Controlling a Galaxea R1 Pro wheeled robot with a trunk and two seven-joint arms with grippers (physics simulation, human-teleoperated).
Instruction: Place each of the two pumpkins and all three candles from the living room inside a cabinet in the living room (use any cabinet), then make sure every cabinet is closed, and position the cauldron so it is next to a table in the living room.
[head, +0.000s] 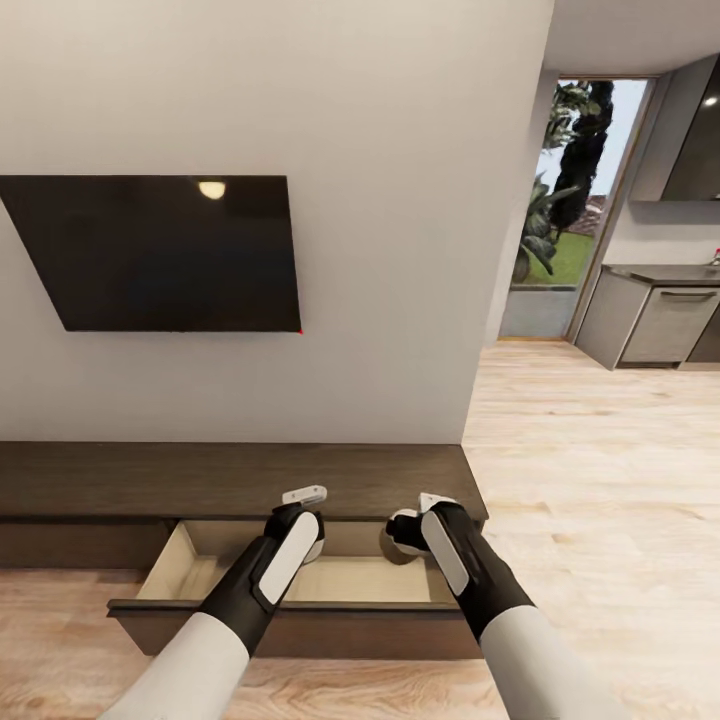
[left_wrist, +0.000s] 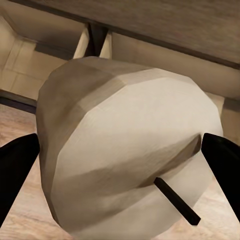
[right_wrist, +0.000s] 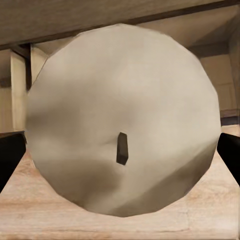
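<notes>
Gripping a stubby grey-beige candle apiece, both arms are reaching over the open drawer (head: 300, 580) of the long dark-brown cabinet (head: 230, 480). The left gripper (head: 305, 520) is clamping its faceted candle (left_wrist: 125, 150) between black fingers (left_wrist: 17, 170); the left wrist view is showing the flat end face tilted, a short dark wick sticking out at a slant. The right gripper (head: 410, 530) is closing on the second candle (right_wrist: 122, 130), whose round, matte end is facing the camera square on with the wick at its centre and black fingers (right_wrist: 10, 157) at either edge.

From the head view the candles are barely showing behind the wrists, but that view is giving what the wrist cameras are not: the drawer's pale wood lining, the flat handleless front, the smooth cabinet top against a plain wall, and a glossy black television (head: 160, 250) hanging above. Light plank flooring (head: 600, 450) is running rightward to grey kitchen units (head: 665, 320) and a glazed doorway (head: 575, 190).
</notes>
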